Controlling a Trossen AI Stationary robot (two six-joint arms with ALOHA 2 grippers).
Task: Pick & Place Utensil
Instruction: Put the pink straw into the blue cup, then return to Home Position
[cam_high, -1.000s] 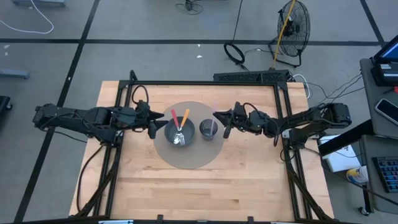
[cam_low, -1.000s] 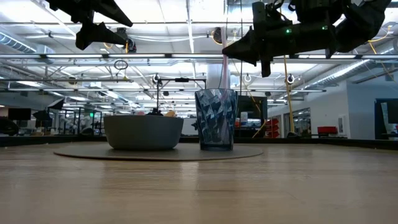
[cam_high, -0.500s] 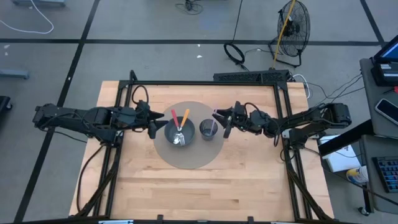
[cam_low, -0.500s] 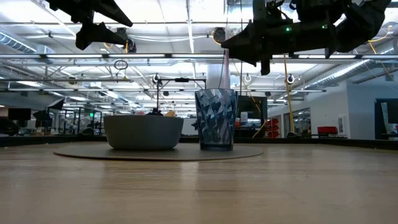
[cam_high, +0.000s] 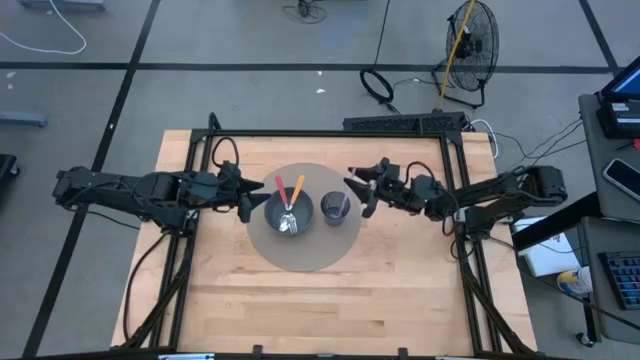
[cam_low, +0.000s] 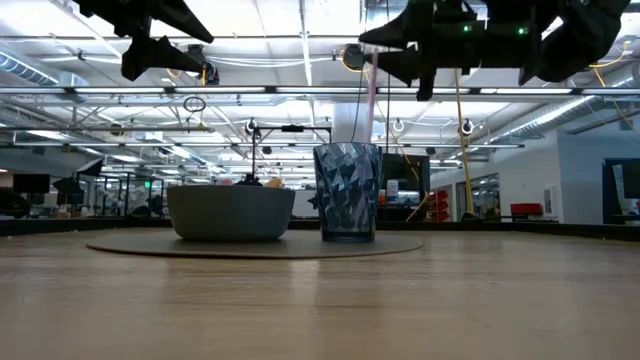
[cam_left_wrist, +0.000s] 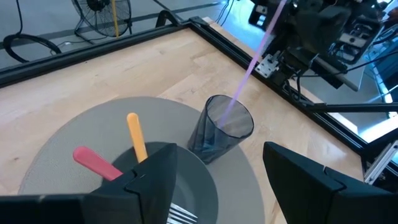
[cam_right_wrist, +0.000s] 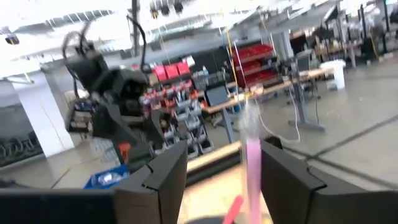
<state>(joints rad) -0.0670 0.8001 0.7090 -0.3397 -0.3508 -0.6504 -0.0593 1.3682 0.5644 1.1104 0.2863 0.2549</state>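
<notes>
Room: open workshop floor with a standing fan (cam_high: 470, 40) beyond the table.
Table (cam_high: 400, 300): pale wood, carrying a round grey mat (cam_high: 300, 255).
Bowl (cam_high: 288, 213): on the mat, holding red- and orange-handled utensils.
Cup (cam_high: 336, 207): clear, just beside the bowl.
Right tool (cam_high: 361, 188): above the cup, open around a pink utensil (cam_left_wrist: 252, 65) whose tip reaches the cup's mouth.
Left tool (cam_high: 245, 197): spread, beside the bowl.

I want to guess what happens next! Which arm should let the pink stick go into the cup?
The right arm. Its gripper is already opening around the pink-handled utensil, whose lower end sits inside the dark faceted plastic cup. The left gripper waits empty beside the grey bowl.
</notes>
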